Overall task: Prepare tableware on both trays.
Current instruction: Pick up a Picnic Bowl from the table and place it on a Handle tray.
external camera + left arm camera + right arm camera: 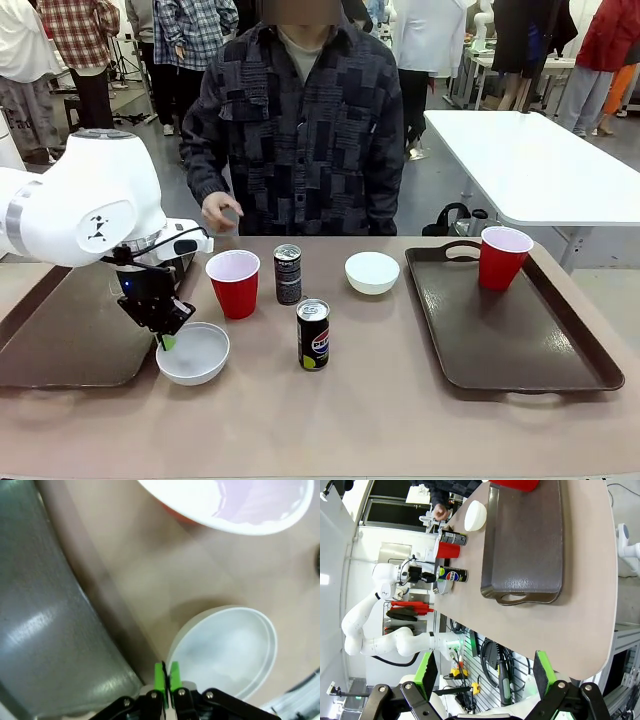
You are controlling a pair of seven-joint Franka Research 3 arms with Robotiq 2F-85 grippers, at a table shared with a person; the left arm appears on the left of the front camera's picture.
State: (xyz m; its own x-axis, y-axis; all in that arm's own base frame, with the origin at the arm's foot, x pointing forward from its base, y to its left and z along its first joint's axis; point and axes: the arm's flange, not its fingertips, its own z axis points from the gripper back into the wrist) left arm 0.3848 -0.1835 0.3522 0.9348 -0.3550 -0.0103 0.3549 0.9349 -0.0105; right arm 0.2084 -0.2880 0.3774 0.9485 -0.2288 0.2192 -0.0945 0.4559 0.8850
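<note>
— Where do we find the left arm?

— We see it reaching in low from the left side. Its big white joint hangs over the left tray, and the wrist turns the left gripper straight down at the table, just off that tray's right edge.

— And how do we read its fingers?

— Narrow. In the left wrist view the green pads stand almost together, pinching the rim of the near bowl on its tray-side edge. The bowl sits on the bare table, just beside the left tray and not in it.

— What do we make of the right arm?

— From its own wrist camera we see the right gripper spread wide and holding nothing. It sits back past the table's end, looking along the table at the right tray.

— Where do we place the other tableware?

— The centre red cup stands upright just behind the near bowl. The plain dark can is right of that cup. The Pepsi can stands nearer to us, and the far bowl is further right. All four rest on the table between the trays. The right red cup stands in the far corner area of the right tray.

— And the person?

— We see one loosely curled hand held above the far edge of the table, touching none of the tableware.
</note>
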